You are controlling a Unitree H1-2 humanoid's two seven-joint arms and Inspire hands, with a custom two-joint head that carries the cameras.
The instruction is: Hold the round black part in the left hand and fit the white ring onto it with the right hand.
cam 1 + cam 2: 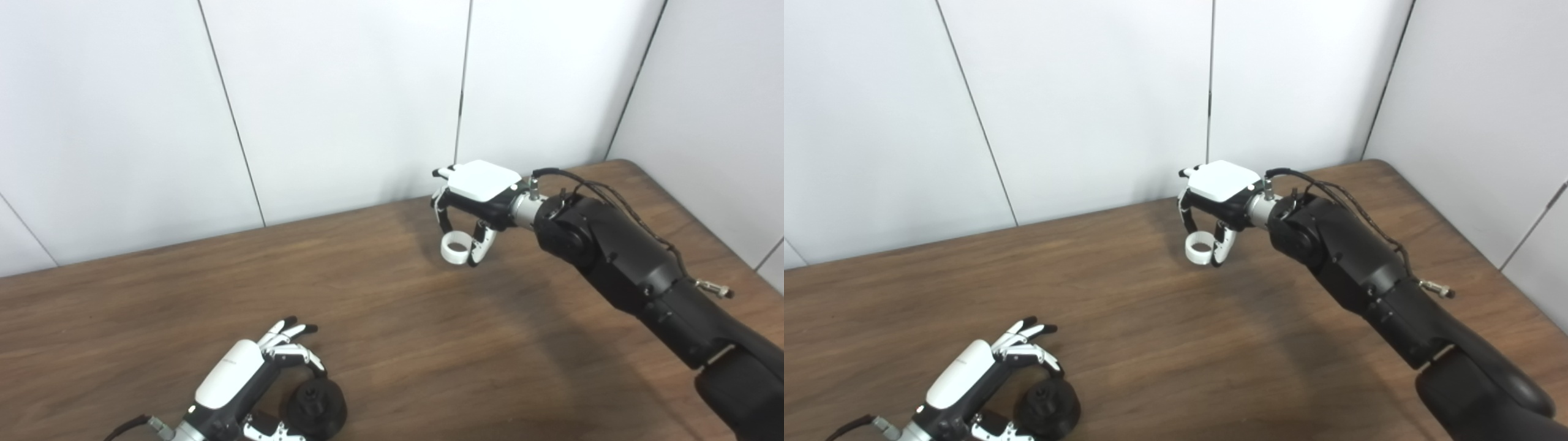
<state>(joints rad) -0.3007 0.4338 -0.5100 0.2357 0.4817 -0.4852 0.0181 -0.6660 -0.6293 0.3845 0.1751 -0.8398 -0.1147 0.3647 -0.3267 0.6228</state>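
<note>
Left eye view gives me the table (pixel 392 343), with my right hand (pixel 474 202) out by its far edge, fingers pinching the white ring (pixel 454 248) from above. My left hand (pixel 245 380) sits at the near edge, curled around the round black part (pixel 318 405), which seems to rest on the wood. That pinch looks thin to me; crossing the table, the ring could tilt or slip out.
</note>
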